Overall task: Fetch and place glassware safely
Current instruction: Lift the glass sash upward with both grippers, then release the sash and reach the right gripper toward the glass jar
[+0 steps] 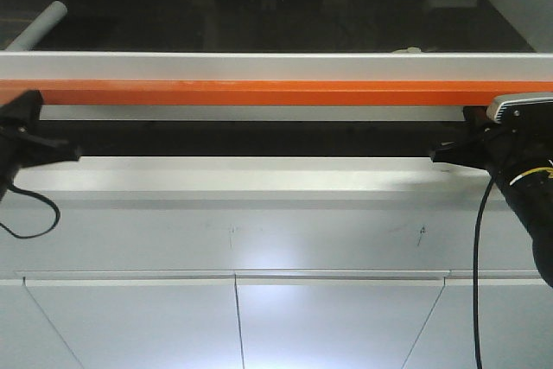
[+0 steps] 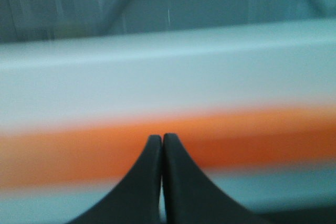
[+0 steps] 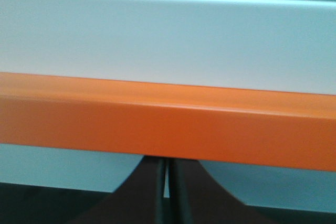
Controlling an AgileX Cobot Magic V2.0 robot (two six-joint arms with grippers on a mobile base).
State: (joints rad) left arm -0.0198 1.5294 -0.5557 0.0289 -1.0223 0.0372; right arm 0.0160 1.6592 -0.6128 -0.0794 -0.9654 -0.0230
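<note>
Just ahead of the left pincer [image 2: 161, 139] and right pincer [image 3: 168, 169], both clenched empty, sits an orange bar [image 1: 276, 92]; best to push it up slowly from below, still shut.

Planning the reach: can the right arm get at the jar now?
Probably not: the right gripper sits shut, below the orange-and-white rail, which blocks the jar behind it.

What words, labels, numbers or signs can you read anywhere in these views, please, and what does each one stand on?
No text can be read in any view.
Pale yellowish marks on the right arm's black wrist housing: too small and blurred to read.
Faint dark ticks on the white cabinet front: stray marks, not legible characters.
The orange bar shows no lettering.
</note>
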